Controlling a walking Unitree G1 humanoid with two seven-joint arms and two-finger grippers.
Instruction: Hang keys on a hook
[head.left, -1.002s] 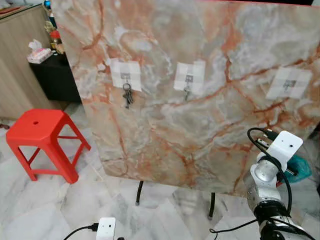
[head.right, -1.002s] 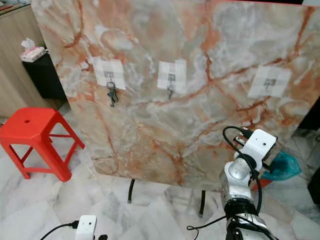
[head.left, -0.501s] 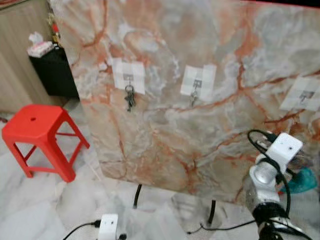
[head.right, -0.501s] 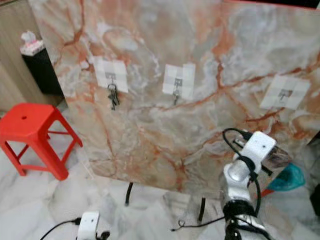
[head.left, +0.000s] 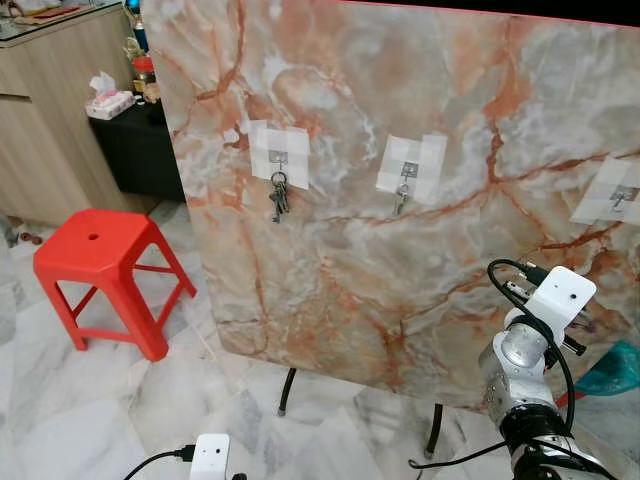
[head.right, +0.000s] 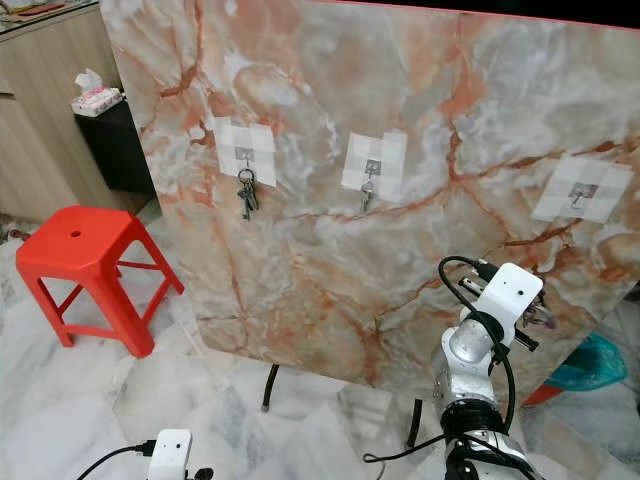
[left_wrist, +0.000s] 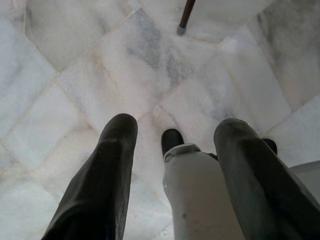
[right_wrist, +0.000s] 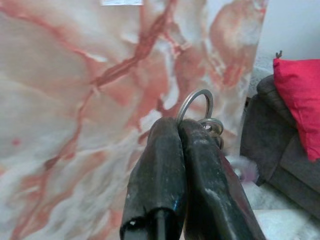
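Note:
An upright marble board (head.left: 420, 110) carries three hooks on white tape patches. A bunch of keys (head.left: 279, 197) hangs from the left hook. Something small hangs from the middle hook (head.left: 403, 190), and the right hook (head.left: 621, 194) looks bare. My right gripper (right_wrist: 178, 127) is shut on a silver key ring (right_wrist: 196, 104), held in front of the board's lower right part. Its wrist with the white camera (head.left: 560, 297) is raised there. Down low over the marble floor, my left gripper (left_wrist: 172, 127) hangs open with nothing in it.
A red plastic stool (head.left: 100, 265) stands left of the board. Behind it are a black cabinet (head.left: 140, 150) with a tissue box (head.left: 110, 103) and a wooden cabinet (head.left: 45, 120). The board rests on black legs (head.left: 287, 390). A teal object (head.left: 615, 370) lies at the right.
The whole picture has shifted, so the camera moved. My right arm stays raised by the board's lower right with the key ring; the left arm still hangs low.

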